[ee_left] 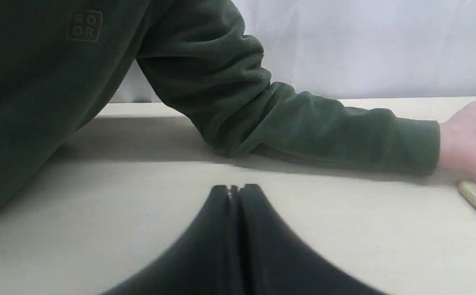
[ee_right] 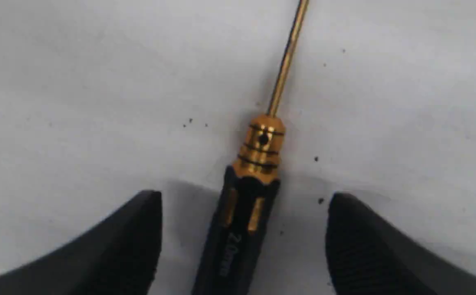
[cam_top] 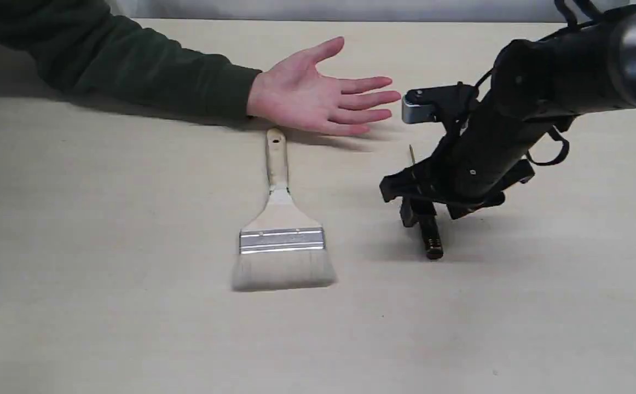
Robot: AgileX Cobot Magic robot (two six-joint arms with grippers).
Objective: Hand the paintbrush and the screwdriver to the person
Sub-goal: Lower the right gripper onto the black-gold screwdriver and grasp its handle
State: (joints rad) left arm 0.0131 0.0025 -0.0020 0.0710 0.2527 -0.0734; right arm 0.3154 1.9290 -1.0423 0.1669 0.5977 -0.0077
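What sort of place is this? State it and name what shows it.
Probably a robotics lab bench set up for handover trials: a bare beige table against a plain pale wall, the open right gripper straddling a screwdriver, and a person's open hand held near a paintbrush.

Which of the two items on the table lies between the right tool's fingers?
The screwdriver, with black handle and brass shaft, between the fingers of the open right tool; the wide paintbrush lies apart, untouched.

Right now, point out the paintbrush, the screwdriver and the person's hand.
paintbrush (cam_top: 282, 240), exterior view, on the silver ferrule.
screwdriver (ee_right: 242, 221), right wrist view, on the black handle.
person's hand (cam_top: 310, 96), exterior view, on the open palm.
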